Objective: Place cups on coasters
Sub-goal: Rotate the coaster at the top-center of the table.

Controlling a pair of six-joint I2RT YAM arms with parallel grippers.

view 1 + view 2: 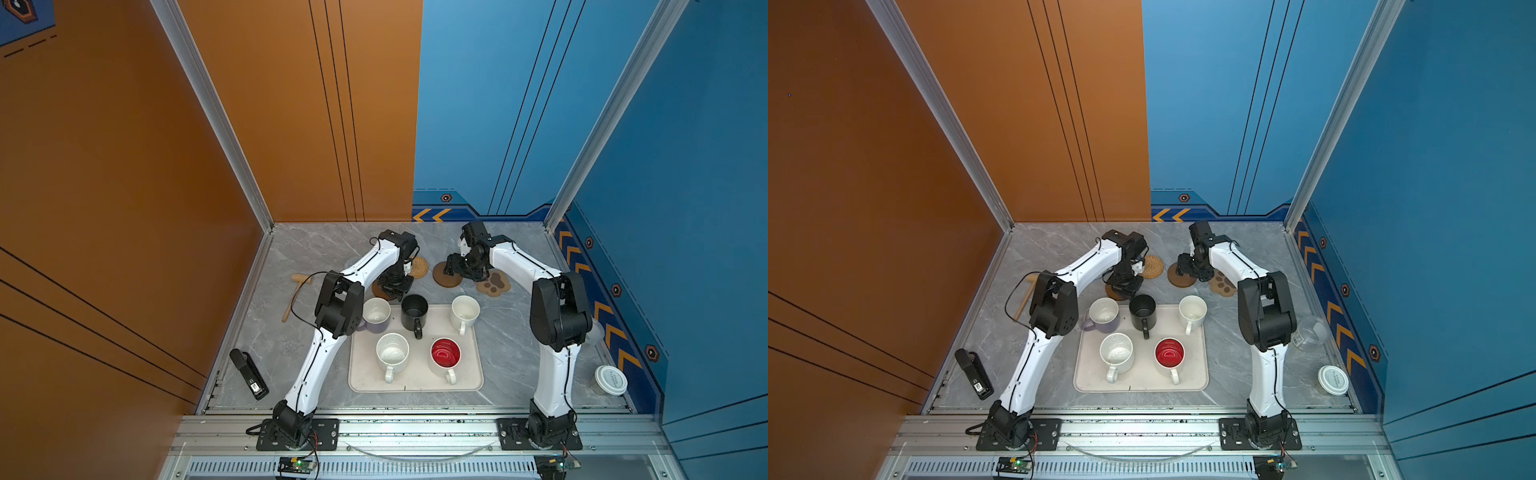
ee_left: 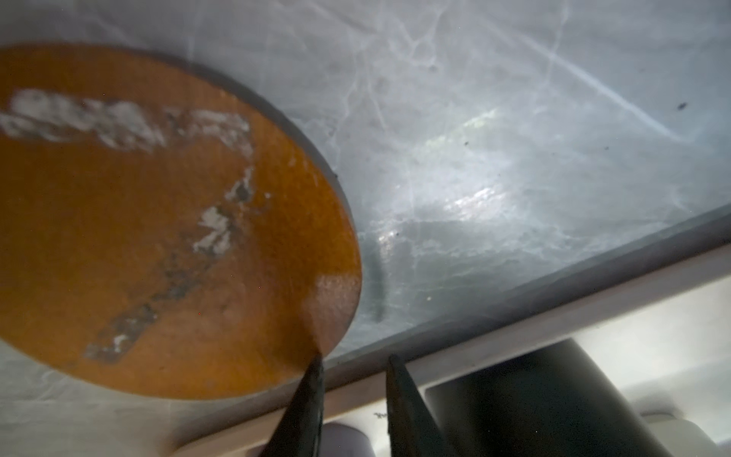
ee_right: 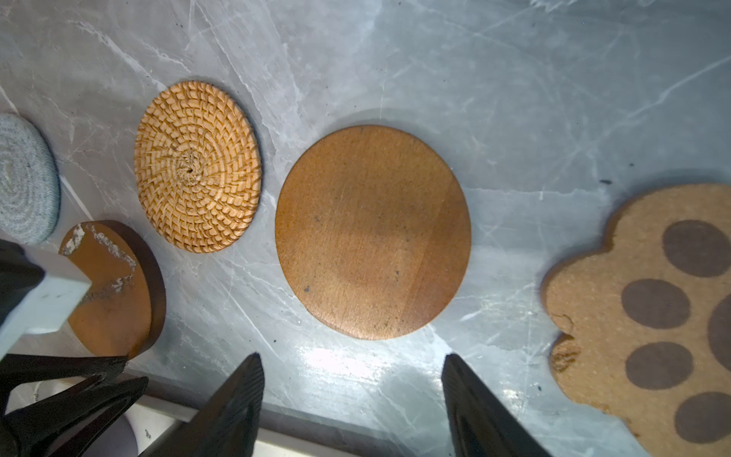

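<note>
Currently, step: both arms are hanging over the coasters at the far side of the bench; no cup is being carried, so I judge the first pick is only being set up.
Cups: the lavender cup, black cup, cream cup, speckled cup and red-lined cup are sitting upright on or at the edge of the tray, none on a coaster.
Coasters: the grey woven coaster, glossy brown coaster, rattan coaster, plain brown coaster and paw coaster are lying bare, apart from each other.
Left gripper: hanging low at the glossy brown coaster's edge, jaws nearly together with a narrow gap, gripping nothing.
Right gripper: hovering by the plain brown coaster, jaws standing wide apart, empty.
Next move: probably calling for swinging back to the tray, widening the narrow jaws, and closing on a cup's rim or handle, the black cup being nearest.
</note>
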